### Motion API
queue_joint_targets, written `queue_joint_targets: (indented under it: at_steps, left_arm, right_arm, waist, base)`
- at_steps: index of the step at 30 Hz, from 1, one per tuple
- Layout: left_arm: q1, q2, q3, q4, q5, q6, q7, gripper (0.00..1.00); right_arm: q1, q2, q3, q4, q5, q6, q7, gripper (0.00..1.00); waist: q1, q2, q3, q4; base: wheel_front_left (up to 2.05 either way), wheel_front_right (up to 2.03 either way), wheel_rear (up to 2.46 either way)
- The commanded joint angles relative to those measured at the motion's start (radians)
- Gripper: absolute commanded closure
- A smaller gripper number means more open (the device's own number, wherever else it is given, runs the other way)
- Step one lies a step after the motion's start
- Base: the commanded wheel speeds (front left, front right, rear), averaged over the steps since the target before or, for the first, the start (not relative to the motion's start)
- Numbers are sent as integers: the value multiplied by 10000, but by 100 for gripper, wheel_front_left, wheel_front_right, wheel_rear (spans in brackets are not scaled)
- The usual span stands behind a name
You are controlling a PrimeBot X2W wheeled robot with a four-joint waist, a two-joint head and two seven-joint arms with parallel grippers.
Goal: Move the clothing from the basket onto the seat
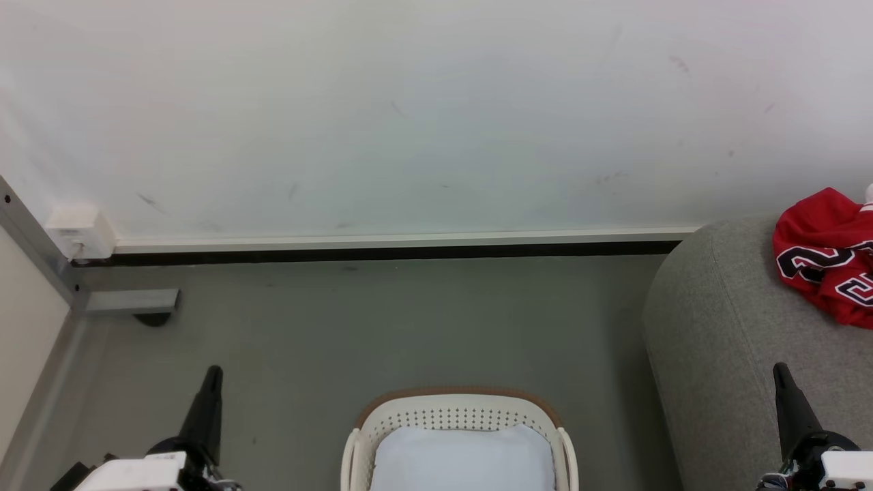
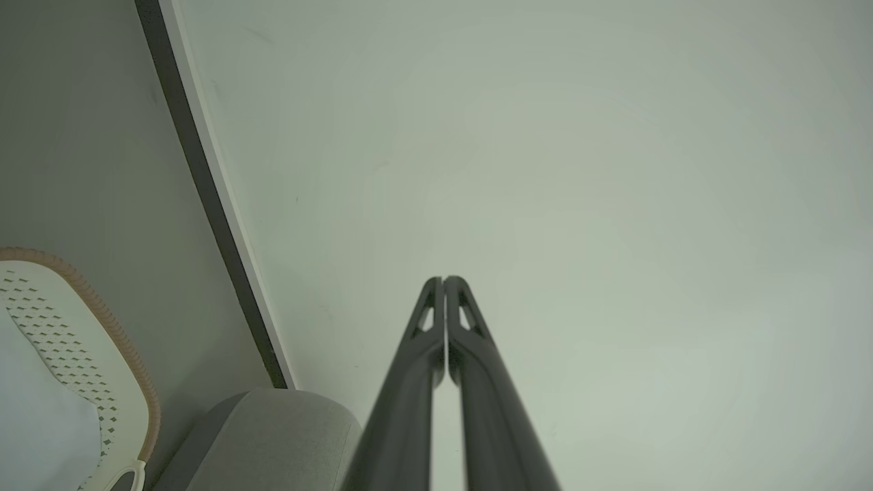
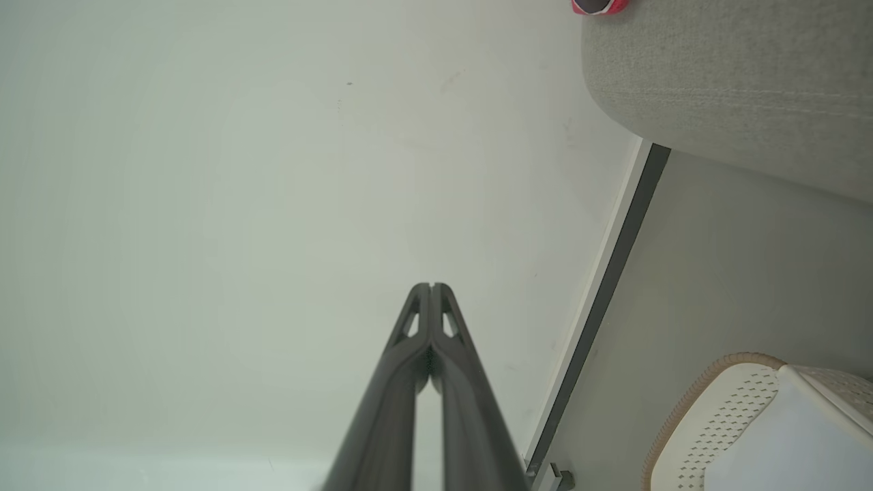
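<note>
— While the clothing (image 1: 825,256) is lying crumpled on the seat (image 1: 716,327), how much of it is showing?

— Part of it is running off the right edge of the head view. Black numerals outlined in white are showing, but the frame is cutting them short, so they are proving hard to read. In the right wrist view a red scrap is peeking over the seat at the frame's top edge.

— And the basket (image 1: 455,414)?

— It is sitting on the floor (image 1: 409,327) near the seat, between the two arms, with the bottom of the frame cropping its near half. A pale blue-white pad (image 1: 464,453) is lying inside, covering the basket's bottom.

— What are the grippers doing?

— The left gripper (image 1: 213,374) and the right gripper (image 1: 779,372) are both pointing towards the white wall (image 1: 436,123), fingers pressed together and pinching nothing. Both wrist views are showing the tips meeting. The head view is catching one dark spike on each side, with the frame cropping the wrists.
</note>
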Motion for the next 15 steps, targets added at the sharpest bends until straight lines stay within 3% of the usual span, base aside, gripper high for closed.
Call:
queue_joint_targets:
  at_steps: [1, 15]
  left_arm:
    - [-84, 69, 18, -38, -141, -50, 36, 100]
    - [-83, 69, 17, -39, -141, -50, 35, 100]
  right_arm:
    - [-126, -81, -37, -52, 14, -21, 31, 100]
    - [-126, -81, -37, -51, 14, -21, 30, 100]
  waist:
    - [0, 0, 0, 0]
    - [0, 0, 0, 0]
  base:
    - [0, 0, 0]
    - [0, 0, 0]
